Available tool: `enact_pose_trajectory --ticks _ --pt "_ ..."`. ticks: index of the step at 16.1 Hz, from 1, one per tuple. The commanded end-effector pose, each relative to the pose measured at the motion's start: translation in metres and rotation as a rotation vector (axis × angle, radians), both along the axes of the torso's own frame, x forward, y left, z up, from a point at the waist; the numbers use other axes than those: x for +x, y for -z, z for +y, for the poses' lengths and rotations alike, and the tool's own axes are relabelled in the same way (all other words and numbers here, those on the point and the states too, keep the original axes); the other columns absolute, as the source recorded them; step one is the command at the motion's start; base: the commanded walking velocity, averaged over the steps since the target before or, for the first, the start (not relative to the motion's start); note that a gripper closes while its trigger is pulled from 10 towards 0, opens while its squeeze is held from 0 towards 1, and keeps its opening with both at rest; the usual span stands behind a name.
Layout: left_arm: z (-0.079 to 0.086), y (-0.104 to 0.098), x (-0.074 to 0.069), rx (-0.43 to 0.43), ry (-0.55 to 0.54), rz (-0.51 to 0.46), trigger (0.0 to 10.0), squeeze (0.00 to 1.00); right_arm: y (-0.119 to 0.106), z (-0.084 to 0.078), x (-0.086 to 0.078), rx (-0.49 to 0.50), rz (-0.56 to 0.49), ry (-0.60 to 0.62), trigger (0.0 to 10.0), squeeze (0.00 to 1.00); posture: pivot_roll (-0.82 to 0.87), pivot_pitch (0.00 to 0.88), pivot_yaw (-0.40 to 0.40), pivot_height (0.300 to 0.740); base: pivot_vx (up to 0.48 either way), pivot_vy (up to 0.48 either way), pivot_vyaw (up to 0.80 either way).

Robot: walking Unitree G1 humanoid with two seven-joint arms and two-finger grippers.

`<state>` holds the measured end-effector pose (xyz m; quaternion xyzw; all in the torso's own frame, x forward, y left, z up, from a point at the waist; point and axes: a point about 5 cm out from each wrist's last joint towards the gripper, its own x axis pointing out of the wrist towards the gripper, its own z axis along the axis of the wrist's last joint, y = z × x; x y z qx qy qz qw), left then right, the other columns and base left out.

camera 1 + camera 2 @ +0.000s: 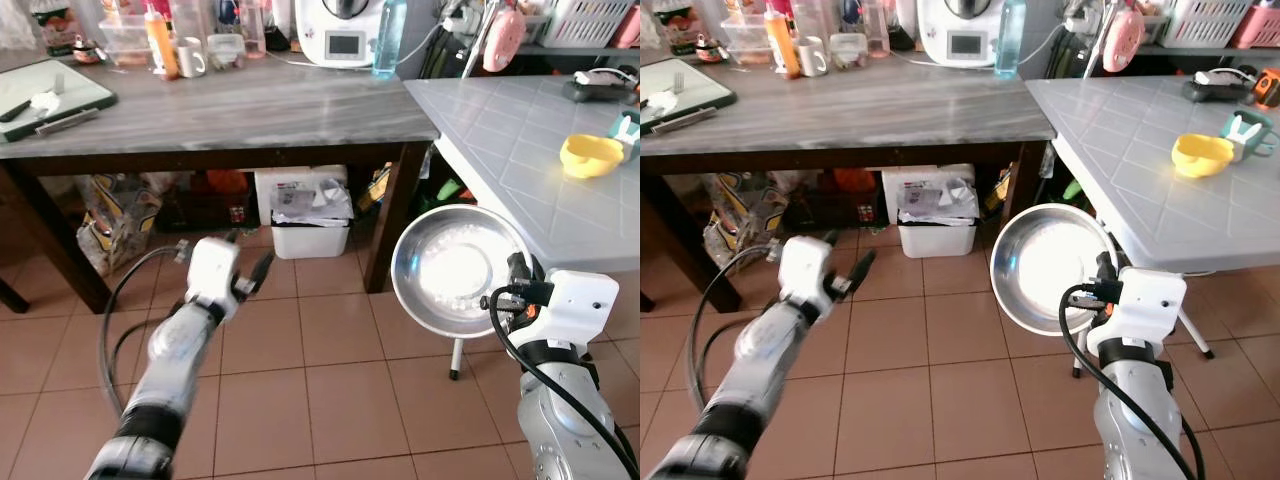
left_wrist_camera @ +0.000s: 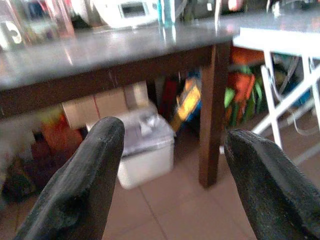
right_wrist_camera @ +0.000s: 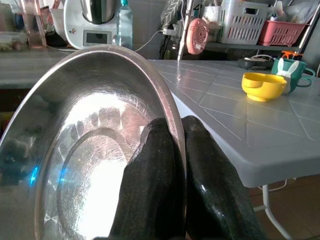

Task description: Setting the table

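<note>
Transport step: bowl (image 1: 455,268) carried toward the grey worktop (image 1: 530,150), not yet set down.

Right gripper (image 3: 177,145) is seen with its jaws closed on the bowl's rim, one finger inside and one outside; the bowl is held on edge, well above the tiled floor (image 1: 320,370) and just beside the grey worktop's near edge. Left gripper (image 1: 250,272) is held well above the floor with jaws wide and nothing between them. Bowl is round, thin-walled polished steel, strongly reflective, so slip at the rim is judged possible. The grey worktop is matt with a diamond pattern and carries a yellow dish (image 1: 590,155). Next move is judged to call for raising the bowl above the edge, levelling it, and lowering it onto bare surface short of the dish.
</note>
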<state>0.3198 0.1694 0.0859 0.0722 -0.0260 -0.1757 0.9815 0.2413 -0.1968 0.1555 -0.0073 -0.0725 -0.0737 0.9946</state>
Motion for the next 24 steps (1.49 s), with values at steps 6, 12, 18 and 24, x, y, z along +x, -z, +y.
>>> enact_pose_trajectory --ticks 6,12,18,24 --pt "0.02 0.02 -0.035 0.025 0.002 0.043 10.0 0.0 -0.004 -0.005 0.001 -0.016 -0.013 -0.003 10.0 0.0 0.11 0.06 -0.065 0.74 0.0 0.0 0.0" --pt "-0.005 0.007 -0.023 -0.029 0.05 0.011 10.0 0.0 -0.004 0.001 0.001 -0.028 -0.015 -0.014 10.0 0.0 0.1 0.063 -0.045 0.74 0.0 0.0 0.65" --pt "-0.017 -0.008 -0.012 -0.058 0.06 -0.022 10.0 0.0 -0.003 -0.001 0.0 -0.022 -0.017 0.003 10.0 0.0 0.09 0.063 -0.043 0.74 0.0 0.0 0.56" --pt "-0.022 -0.032 0.001 -0.086 0.054 -0.093 10.0 0.0 -0.009 -0.015 -0.007 -0.039 -0.048 0.065 10.0 0.0 0.09 0.06 -0.051 0.74 0.0 0.0 0.0"
